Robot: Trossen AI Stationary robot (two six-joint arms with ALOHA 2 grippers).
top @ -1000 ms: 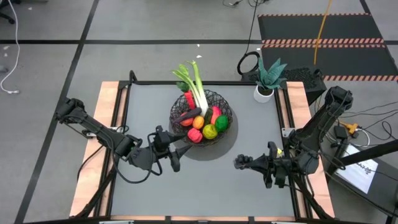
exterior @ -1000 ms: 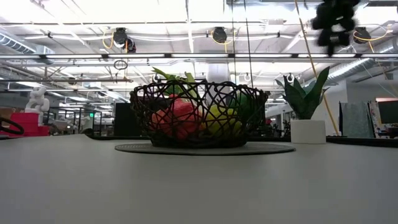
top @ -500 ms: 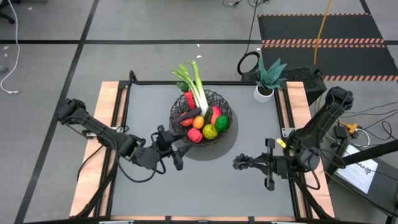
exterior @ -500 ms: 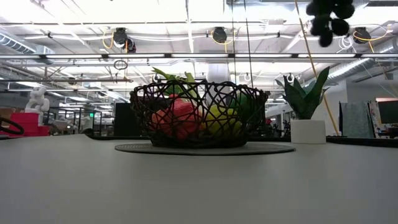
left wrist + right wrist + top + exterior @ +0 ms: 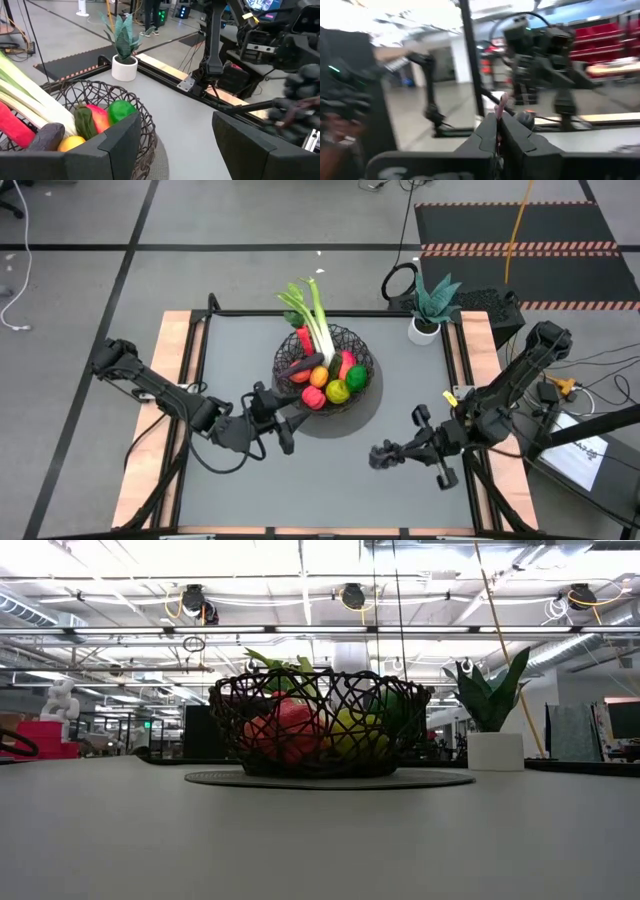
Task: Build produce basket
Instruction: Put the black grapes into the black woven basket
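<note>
The black wire basket (image 5: 325, 368) stands on a round grey mat mid-table and holds a leek (image 5: 318, 320), red, orange, yellow-green and green fruits and an eggplant; it also shows in the low view (image 5: 320, 725) and the left wrist view (image 5: 75, 125). My left gripper (image 5: 289, 430) is open and empty just left of and nearer than the basket (image 5: 175, 150). My right gripper (image 5: 393, 451) is shut on dark grapes (image 5: 378, 456) to the right of and nearer than the basket, above the table. The grapes show blurred in the left wrist view (image 5: 300, 100). My right gripper pinches a thin pinkish stem (image 5: 503, 102) of the grapes between its two shut fingers (image 5: 490, 132). The fingers come from the table's right, pointing left. The bunch (image 5: 378, 456) sits at the fingertips, lifted clear of the table; the fingers hide it in the right wrist view.
A small white pot with a teal plant (image 5: 430, 308) stands at the far right corner (image 5: 495, 730). Wooden rails (image 5: 160, 410) run along the table's left and right sides. Bare grey tabletop (image 5: 330, 490) lies nearer than the basket.
My right gripper has carried the grapes upward, out of the low view's top, and a little toward the table's left and near edges, its arm swinging round. It stays shut on them. My left gripper has kept still.
</note>
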